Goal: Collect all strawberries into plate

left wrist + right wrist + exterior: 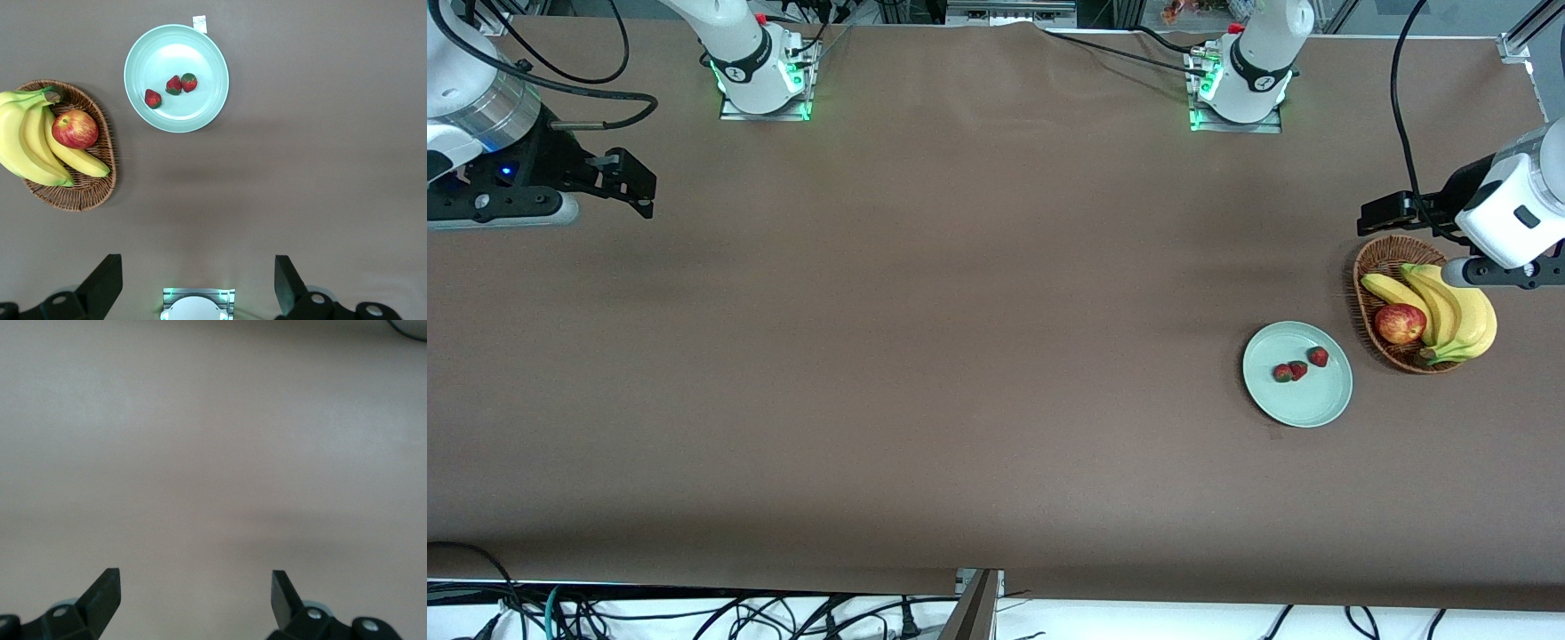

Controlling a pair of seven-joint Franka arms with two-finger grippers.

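Right gripper parked high over bare table at the right arm's end, fingers spread wide, holding nothing, waiting. Toward the left arm's end, all three strawberries already lying on the pale green plate, two touching, the third just beside. Probably light, soft, easily bruised; best pinched gently across the red flanks, never by the leafy cap. Beside the plate, a wicker basket with bananas and an apple. Left gripper hanging over bare table, fingers wide apart, empty.
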